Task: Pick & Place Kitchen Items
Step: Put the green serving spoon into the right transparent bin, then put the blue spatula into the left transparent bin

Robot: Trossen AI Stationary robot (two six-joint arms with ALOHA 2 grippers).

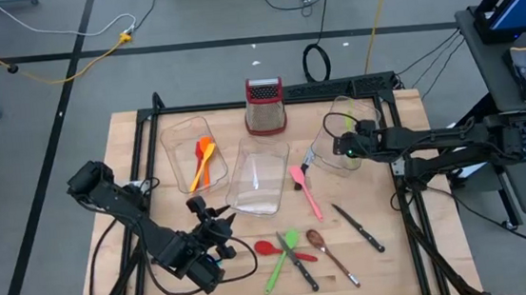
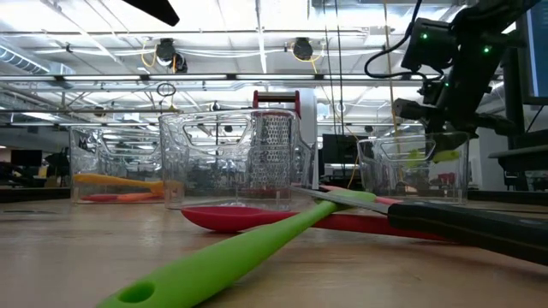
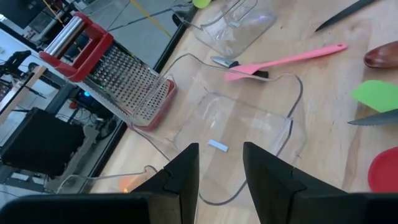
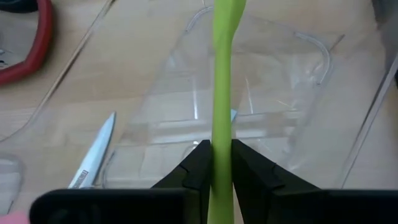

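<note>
My right gripper [image 1: 344,146] hovers at the right-hand clear bin [image 1: 352,130] and is shut on a yellow-green utensil [image 4: 222,74]. The low view shows that utensil's end [image 2: 432,156] inside the bin's walls. My left gripper [image 3: 221,155] stands open above the table's near left part [image 1: 214,220], facing the middle clear bin [image 1: 258,177], with nothing between its fingers. A pink spatula [image 1: 305,190], a green spatula [image 1: 282,258], a red spoon [image 1: 270,247], a brown spoon [image 1: 330,253] and black-handled knives [image 1: 358,227] lie flat on the table. Orange spatulas [image 1: 204,160] lie in the left bin. My right gripper pinches the yellow-green utensil's thin handle [image 4: 222,134] between its two fingers. The handle runs along the fingers and out past their tips. The fingers slant down from the table's right side, over the bin. Whether the utensil's far end touches the bin, I cannot tell.
A red-topped metal box grater [image 1: 265,106] stands at the far edge, behind the middle bin. A small knife [image 1: 307,163] lies beside the pink spatula's head. Bare wood shows along the table's near right corner [image 1: 416,258].
</note>
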